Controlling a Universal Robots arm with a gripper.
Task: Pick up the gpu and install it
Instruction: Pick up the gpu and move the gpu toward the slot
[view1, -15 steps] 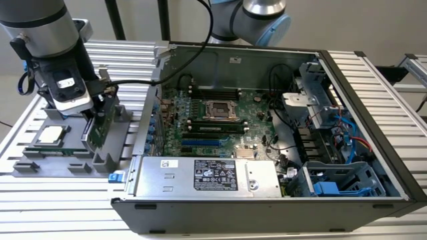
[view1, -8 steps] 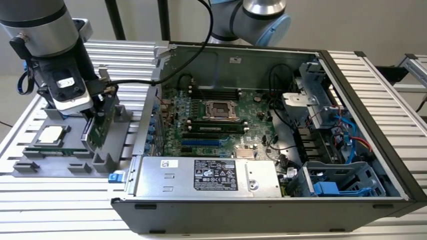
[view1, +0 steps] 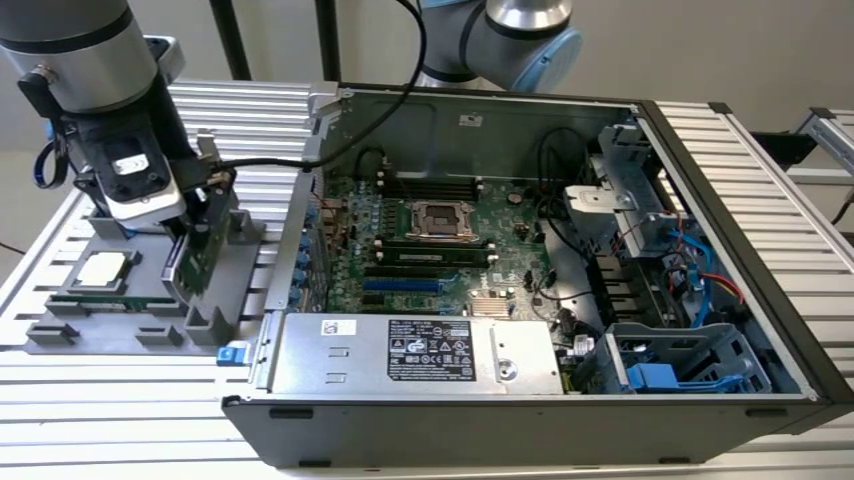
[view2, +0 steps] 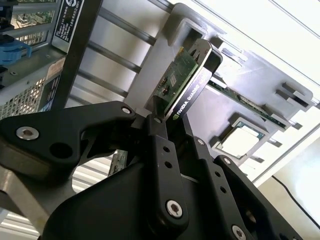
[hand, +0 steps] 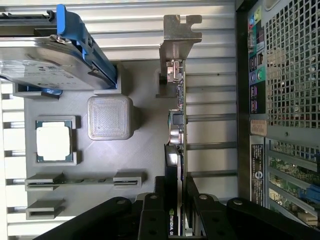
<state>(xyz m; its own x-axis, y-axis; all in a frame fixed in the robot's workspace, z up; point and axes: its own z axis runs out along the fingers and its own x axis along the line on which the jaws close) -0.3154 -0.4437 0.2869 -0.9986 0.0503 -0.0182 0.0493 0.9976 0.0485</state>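
Note:
The gpu (view1: 191, 262) is held on edge above the grey holder tray (view1: 134, 335) at the exterior view's left, beside the open computer case (view1: 747, 230). Its green board and metal end bracket appear in the first wrist view (hand: 176, 125), its black cooler edge in the second wrist view (view2: 186, 80). My gripper (view1: 200, 210) holds the card from above. Both black fingers press its two faces (hand: 176, 202) (view2: 167, 125), so it is shut on the card. The card's lower edge is clear of the holder.
The tray holds a processor chip (hand: 54, 141), a memory stick (hand: 85, 180) and a silver hard drive with blue rails (hand: 45, 55). Inside the case lie the motherboard with blue expansion slots (view1: 400, 284) and the power supply (view1: 414, 350). Ribbed metal table around.

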